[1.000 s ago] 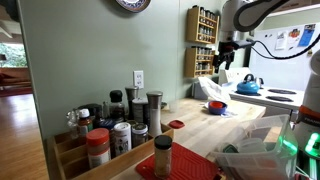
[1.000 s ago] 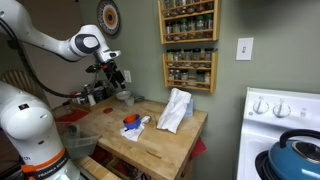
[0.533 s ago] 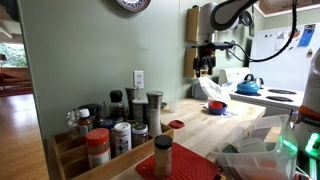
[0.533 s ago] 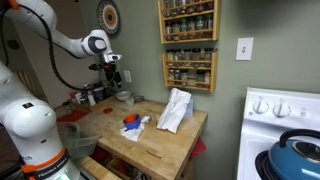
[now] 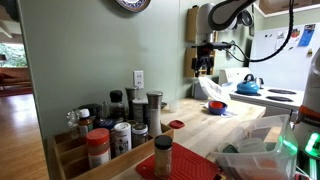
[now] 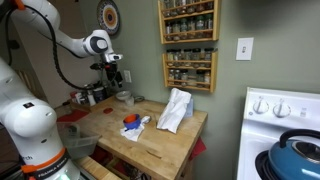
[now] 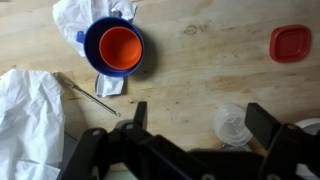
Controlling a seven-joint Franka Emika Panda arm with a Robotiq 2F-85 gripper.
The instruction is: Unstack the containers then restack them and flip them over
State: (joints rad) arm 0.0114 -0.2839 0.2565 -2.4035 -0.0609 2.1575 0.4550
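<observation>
**End effector hanging wide open above the counter, stack untouched**

You are holding the end effector (image 7: pixel 200 130) with its jaws spread wide, and nothing is sitting in its grip. In the wrist view it is looking straight down on the wooden counter (image 7: pixel 200 70) from well above the surface.

The task's containers are sitting nested on that counter. An orange container (image 7: pixel 120 48) is resting inside a blue container (image 7: pixel 90 48), both with their openings facing up, well apart from the fingers (image 7: pixel 139 117). The blue one is lying partly on a crumpled white cloth (image 7: pixel 85 15). A thin metal utensil (image 7: pixel 88 95) is lying just beside the stack, and a white plastic bag (image 7: pixel 30 120) is spreading along the left edge of the picture.

A clear plastic cup (image 7: pixel 232 125) is standing on the counter under the gap between the jaws, nearer the finger at the right of the picture. A red lid (image 7: pixel 290 43) is lying near the right edge, well apart from the stack.

In both exterior views the arm is reaching out over the counter, with the end effector hanging high in the air. In an exterior view the end effector is showing in front of a wall spice rack (image 5: pixel 203 25), and the stack is sitting lower down on the counter. In an exterior view a blue kettle (image 6: pixel 297 152) is sitting on the stove (image 6: pixel 262 110), beside the counter.
</observation>
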